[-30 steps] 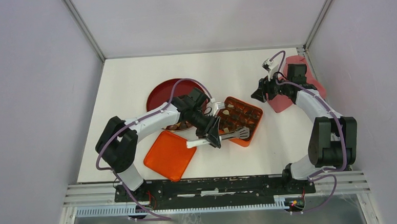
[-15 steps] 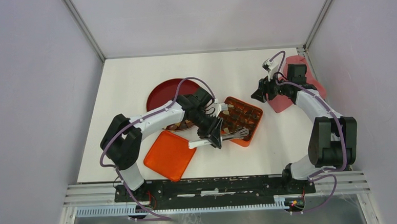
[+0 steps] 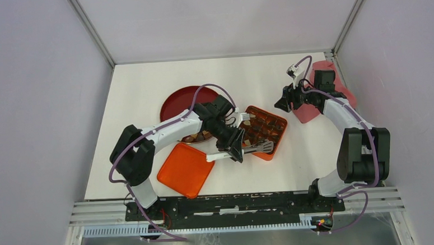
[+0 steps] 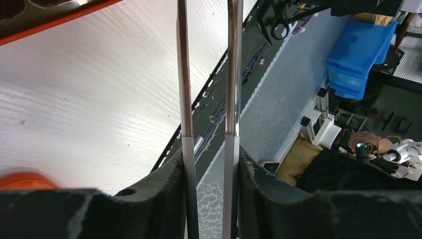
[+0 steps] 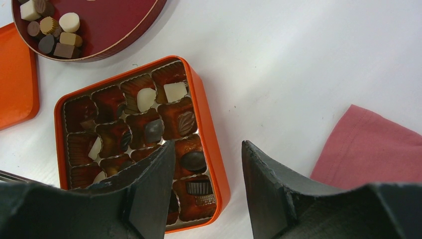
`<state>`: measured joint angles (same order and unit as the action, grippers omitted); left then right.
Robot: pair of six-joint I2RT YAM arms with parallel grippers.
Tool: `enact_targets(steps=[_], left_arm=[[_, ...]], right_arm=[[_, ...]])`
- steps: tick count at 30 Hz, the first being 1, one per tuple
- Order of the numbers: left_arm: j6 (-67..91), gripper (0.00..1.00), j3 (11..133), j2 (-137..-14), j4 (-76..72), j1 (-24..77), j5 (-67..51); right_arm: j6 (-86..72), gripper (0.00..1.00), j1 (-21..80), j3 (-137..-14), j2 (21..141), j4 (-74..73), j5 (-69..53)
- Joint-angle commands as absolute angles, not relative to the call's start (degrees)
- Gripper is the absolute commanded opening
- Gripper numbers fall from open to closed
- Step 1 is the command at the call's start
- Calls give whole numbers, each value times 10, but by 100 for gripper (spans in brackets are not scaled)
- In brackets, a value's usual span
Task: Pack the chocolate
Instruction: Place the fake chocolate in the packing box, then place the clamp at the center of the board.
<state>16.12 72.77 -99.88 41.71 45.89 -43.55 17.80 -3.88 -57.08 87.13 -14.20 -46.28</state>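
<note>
My left gripper (image 3: 234, 146) is shut on metal tongs (image 3: 256, 147), whose tips lie over the near edge of the square orange box (image 3: 283, 129). In the left wrist view both tong arms (image 4: 231, 74) run up between my fingers (image 4: 209, 154). Several chocolate pieces (image 5: 54, 35) sit on the dark red plate (image 5: 114, 25). More pieces (image 5: 147, 97) fill compartments of the box (image 5: 204, 109). I cannot tell whether the tongs hold a piece. My right gripper (image 5: 208, 144) is open and empty, hovering right of the box (image 3: 285, 101).
The orange lid (image 3: 185, 170) lies flat near the front, left of the box, and also shows in the right wrist view (image 5: 15, 79). A pink cloth (image 3: 328, 88) lies at the back right under the right arm. The table's front edge is close in front of the tongs.
My left arm has shifted slightly to the right, with the tongs staying over the box's near edge. The right arm has not moved.
</note>
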Motion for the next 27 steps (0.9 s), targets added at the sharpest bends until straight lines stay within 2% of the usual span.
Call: enact_targets(steps=[1, 12, 17, 20, 27], left_arm=[[128, 40, 754, -994, 416, 462, -437], [209, 33, 736, -902, 330, 427, -429], [221, 25, 689, -830, 331, 345, -379], [218, 25, 671, -780, 347, 262, -327], [145, 26, 653, -721, 395, 121, -73]], right_arm=[[176, 57, -41, -568, 860, -125, -471], [175, 57, -41, -569, 858, -125, -481], [174, 57, -41, -571, 855, -124, -486], [172, 57, -41, -571, 854, -124, -489], [171, 57, -41, -585, 866, -133, -495]])
